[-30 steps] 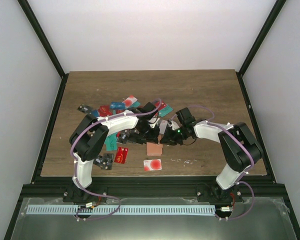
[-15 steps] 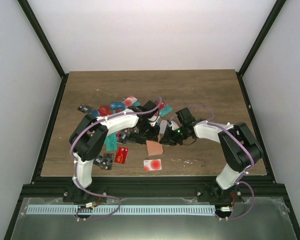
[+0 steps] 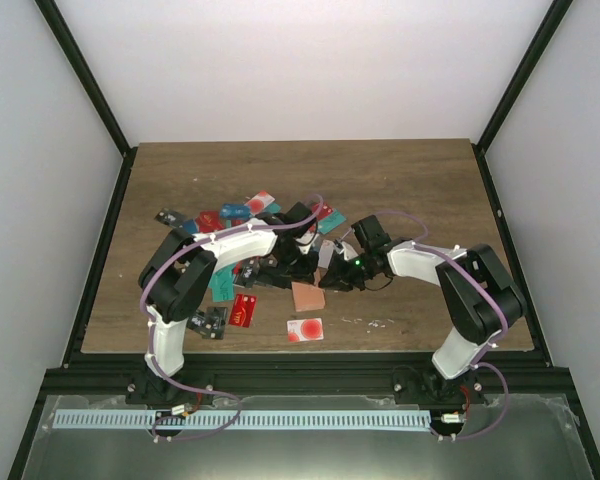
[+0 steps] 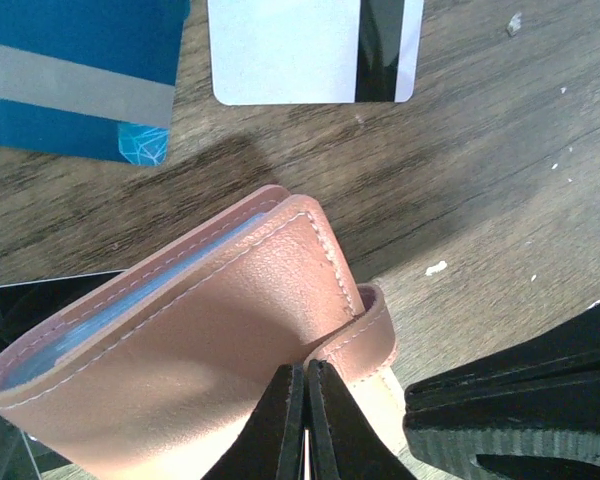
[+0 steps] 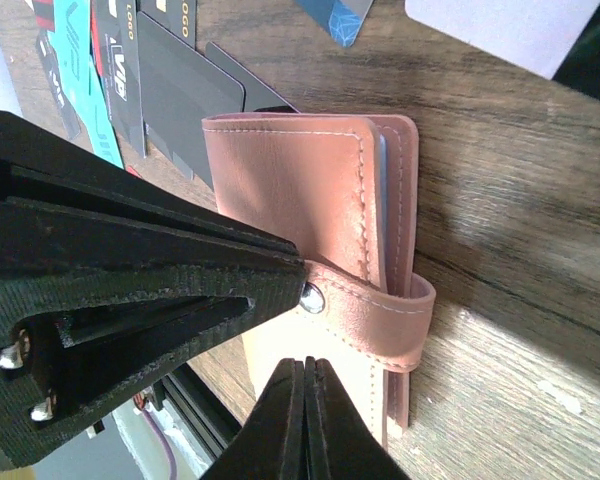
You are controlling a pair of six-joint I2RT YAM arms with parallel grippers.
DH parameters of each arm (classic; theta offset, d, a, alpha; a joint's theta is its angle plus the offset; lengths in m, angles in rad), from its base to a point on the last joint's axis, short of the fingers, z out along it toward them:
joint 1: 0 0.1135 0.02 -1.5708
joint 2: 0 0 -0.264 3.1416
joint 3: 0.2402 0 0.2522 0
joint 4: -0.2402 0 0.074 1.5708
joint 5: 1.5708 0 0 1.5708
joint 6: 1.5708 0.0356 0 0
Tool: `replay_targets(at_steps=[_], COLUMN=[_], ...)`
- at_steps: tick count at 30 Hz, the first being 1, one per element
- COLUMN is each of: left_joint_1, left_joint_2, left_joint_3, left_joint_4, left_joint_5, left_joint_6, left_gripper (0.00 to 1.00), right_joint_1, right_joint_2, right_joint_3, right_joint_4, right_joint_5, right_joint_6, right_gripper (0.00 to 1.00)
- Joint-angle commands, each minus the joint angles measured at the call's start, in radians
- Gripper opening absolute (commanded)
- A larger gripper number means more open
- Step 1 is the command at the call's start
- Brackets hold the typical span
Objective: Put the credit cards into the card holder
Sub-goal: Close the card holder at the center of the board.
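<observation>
both shut tight: left pincer (image 4: 299, 372) and right pincer (image 5: 302, 368) meet tip to tip at the strap (image 5: 380, 300) of the card holder (image 3: 308, 296), near-centre on the desk (image 3: 420, 190); can't tell if either nips leather. credit cards (image 3: 242, 310) lie scattered left of it. i'd pin the pouch down and peel that strap slowly.

- Just ahead of my left hand (image 4: 306, 380), the card holder (image 4: 200, 330) looks like grained, matt tan leather with pale stitching.
- Its strap snap (image 5: 311, 297) is shiny metal.
- Beyond it, the credit cards (image 4: 285, 50) are smooth plastic.
- The tabletop (image 4: 500, 200) is matt, grained wood.
</observation>
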Motion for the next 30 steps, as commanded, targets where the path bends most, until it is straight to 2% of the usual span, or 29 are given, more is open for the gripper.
replay_targets(at_steps=[1,14,30], left_joint_1=[-0.004,-0.004,-0.004], left_joint_2=[-0.016,-0.056,-0.046], left_joint_3=[-0.024,-0.016,-0.089], left_joint_4=[-0.013,-0.024,0.029], left_joint_5=[-0.018,-0.020,0.005], left_joint_6=[0.005,-0.013,-0.019], left_gripper=[0.04,0.04,0.04], right_joint_1=[-0.003,0.003,0.014], right_joint_2=[0.024,0.053,0.083], right_joint_3=[0.027,0.061,0.089], right_joint_4=[0.002,-0.002,0.007], right_joint_5=[-0.023,-0.024,-0.025], right_joint_6=[-0.010,0.000,0.019], right_gripper=[0.01,0.01,0.01])
